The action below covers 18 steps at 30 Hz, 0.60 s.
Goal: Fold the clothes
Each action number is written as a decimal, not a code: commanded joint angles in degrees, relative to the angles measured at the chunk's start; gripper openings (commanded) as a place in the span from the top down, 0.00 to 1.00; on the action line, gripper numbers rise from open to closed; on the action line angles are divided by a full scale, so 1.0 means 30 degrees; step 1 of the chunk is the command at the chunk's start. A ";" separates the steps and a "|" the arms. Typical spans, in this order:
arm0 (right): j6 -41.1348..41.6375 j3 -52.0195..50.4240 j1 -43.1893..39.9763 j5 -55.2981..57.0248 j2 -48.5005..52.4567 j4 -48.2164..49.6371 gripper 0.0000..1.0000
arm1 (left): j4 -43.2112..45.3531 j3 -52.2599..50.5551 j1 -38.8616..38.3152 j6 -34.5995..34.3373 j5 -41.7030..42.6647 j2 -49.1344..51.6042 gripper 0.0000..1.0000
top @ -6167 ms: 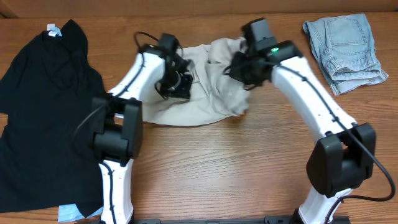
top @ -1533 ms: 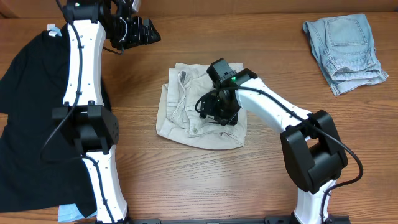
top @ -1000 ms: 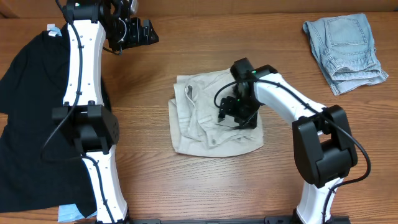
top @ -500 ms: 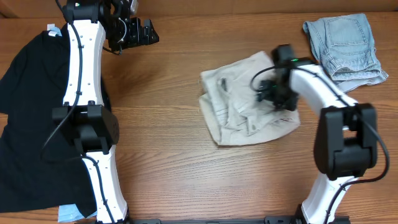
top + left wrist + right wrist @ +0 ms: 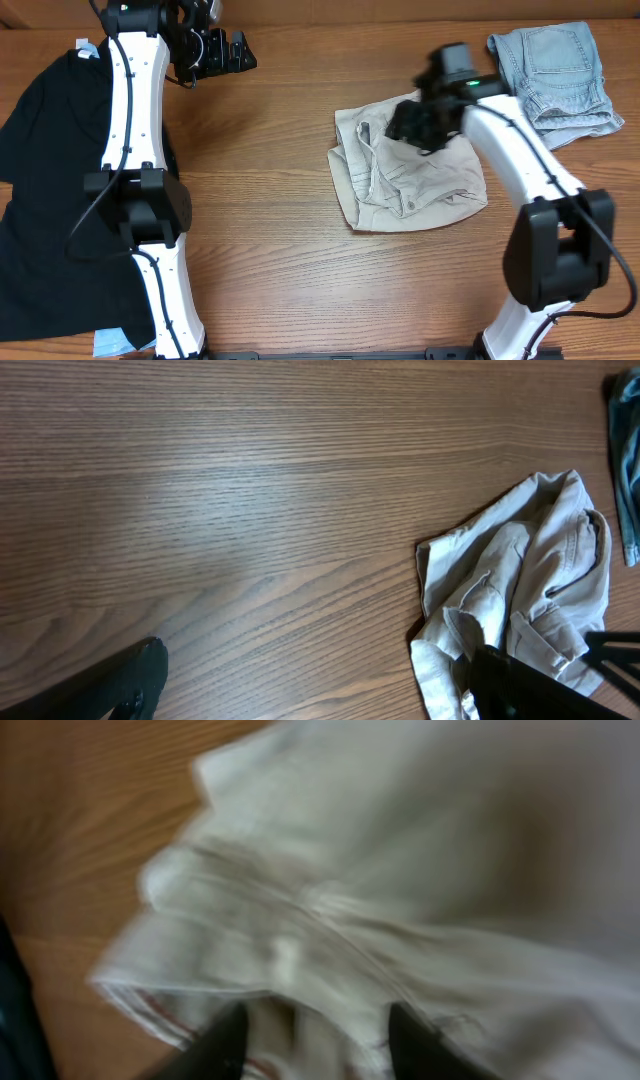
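Observation:
The cream-beige shorts [image 5: 415, 175] lie crumpled in a rough fold, right of the table's centre; the left wrist view shows them too [image 5: 525, 590]. My right gripper [image 5: 412, 122] hovers over their upper edge. In the blurred right wrist view its fingertips [image 5: 322, 1042] stand apart, with beige cloth [image 5: 400, 870] below; I cannot tell if they touch it. My left gripper [image 5: 228, 50] is raised at the far left, wide open [image 5: 325, 690] and empty over bare wood. The black top [image 5: 60, 180] is spread on the left. The light-blue denim shorts [image 5: 555, 75] lie folded at the far right.
The wooden table [image 5: 300, 280] has bare wood in front of the beige shorts and between them and the black top. The upright left arm [image 5: 135, 120] stands at the black top's right edge. A light-blue scrap [image 5: 112, 343] shows at the front left.
The right gripper dragged the beige shorts rightward across the table, then moved up and left over their top edge, its fingers narrowing. The left arm rose, moved away from the shorts and opened wide.

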 commanded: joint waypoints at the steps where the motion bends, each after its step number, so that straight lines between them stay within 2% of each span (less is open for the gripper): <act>1: 0.2091 0.0313 0.1450 0.3453 0.0954 0.1005 0.86 | 0.0000 0.0364 -0.0189 0.0102 -0.0095 0.0022 0.02; 3: 0.3330 0.0321 0.2106 0.4590 0.2047 0.1814 0.92 | -0.0015 0.0364 -0.0182 0.0102 -0.0095 0.0022 0.02; 5: 0.3497 0.0321 0.2280 0.3920 0.2863 0.2419 0.94 | -0.0029 0.0364 -0.0182 0.0102 -0.0102 0.0022 0.02; 10: 0.3417 0.0321 0.2732 0.0663 0.4597 0.3461 0.94 | -0.0073 0.0364 -0.0182 0.0109 -0.0117 0.0022 0.01; 18: 0.2696 0.0568 0.2856 -0.0437 0.5100 0.2769 0.95 | -0.0423 0.0364 -0.0189 0.0189 -0.1122 0.0022 0.00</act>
